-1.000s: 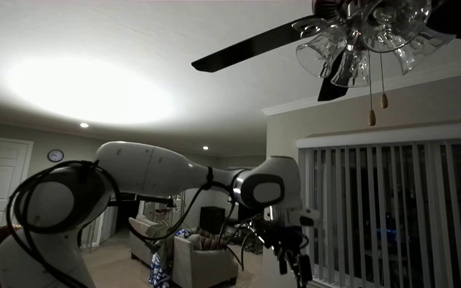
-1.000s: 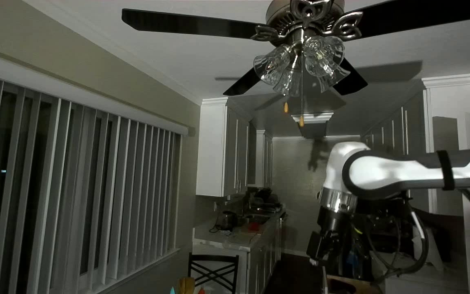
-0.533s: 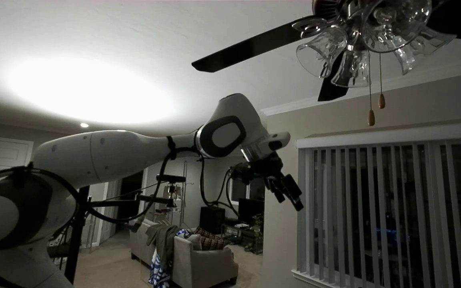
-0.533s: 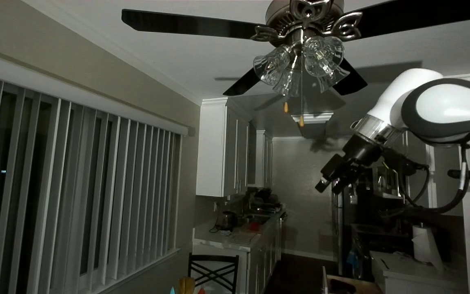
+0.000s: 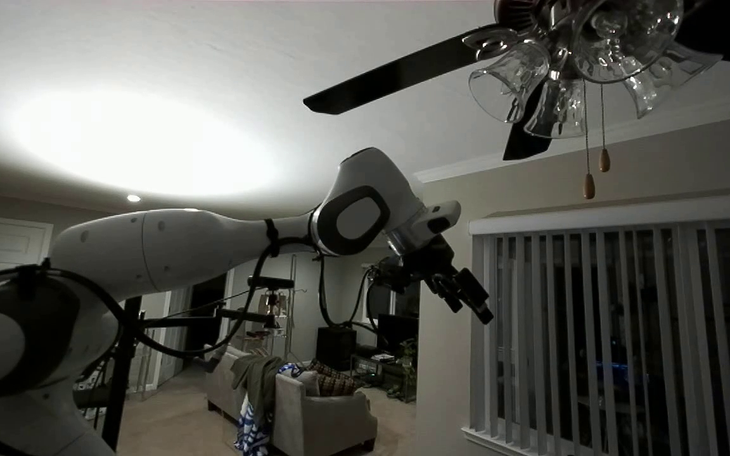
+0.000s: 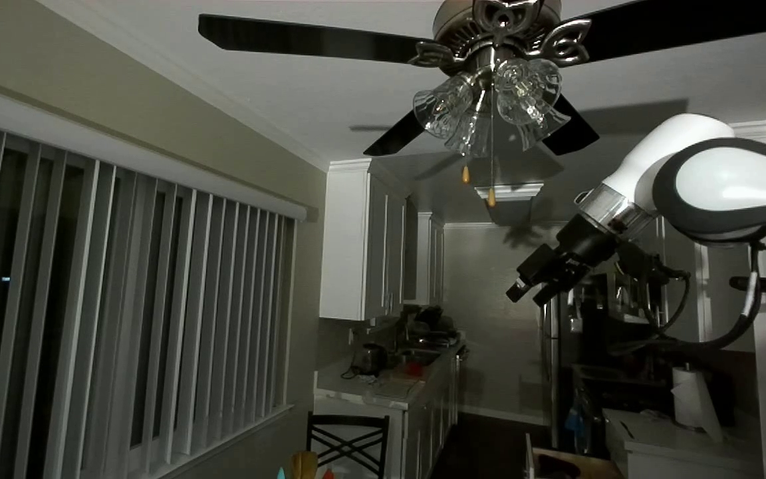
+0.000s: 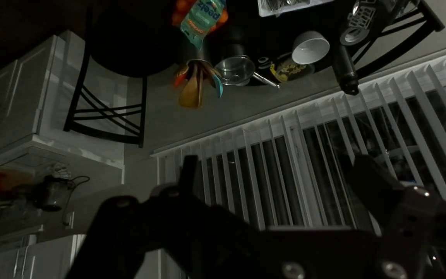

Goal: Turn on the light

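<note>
Slanting downward, jaws parted, hand apart from unlit light.

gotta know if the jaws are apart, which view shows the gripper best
The wrist view: the gripper sits close, its fingers wide apart with blinds showing between. Both exterior views show it smaller, angled downward, the gap harder to judge.

From where I am standing, general lighting is reading dim. In an exterior view, a broad oval of ceiling is glaring white, its surface detail washing out; a recessed light is glowing near its edge. In an exterior view, the fan is throwing shadows overhead and the arm is showing bright highlights. In the wrist view, the fingers are showing as soft-edged, near-black silhouettes against grey blinds.
</note>
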Action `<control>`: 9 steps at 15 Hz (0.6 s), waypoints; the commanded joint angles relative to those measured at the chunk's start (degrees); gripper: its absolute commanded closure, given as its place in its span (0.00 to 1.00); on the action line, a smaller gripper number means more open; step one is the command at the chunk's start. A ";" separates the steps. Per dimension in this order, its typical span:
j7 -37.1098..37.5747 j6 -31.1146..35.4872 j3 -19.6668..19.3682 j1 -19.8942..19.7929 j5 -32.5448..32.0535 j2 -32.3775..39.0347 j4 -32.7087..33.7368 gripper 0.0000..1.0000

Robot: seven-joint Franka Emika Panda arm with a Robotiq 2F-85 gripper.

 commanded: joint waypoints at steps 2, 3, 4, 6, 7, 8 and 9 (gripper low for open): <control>5.08 9.22 0.86 -2.61 0.34 2.63 5.16 0.00; 6.49 11.49 1.24 -3.22 0.23 3.90 7.46 0.00; 8.33 13.61 1.81 -4.19 -0.15 5.29 9.85 0.00; 11.21 19.05 2.72 -6.55 -1.34 7.92 13.21 0.00; 12.54 22.42 3.41 -8.09 -2.25 9.13 14.14 0.00; 13.57 26.11 3.99 -9.51 -3.12 10.13 14.34 0.00; 14.92 29.28 4.50 -11.32 -4.37 10.85 14.45 0.00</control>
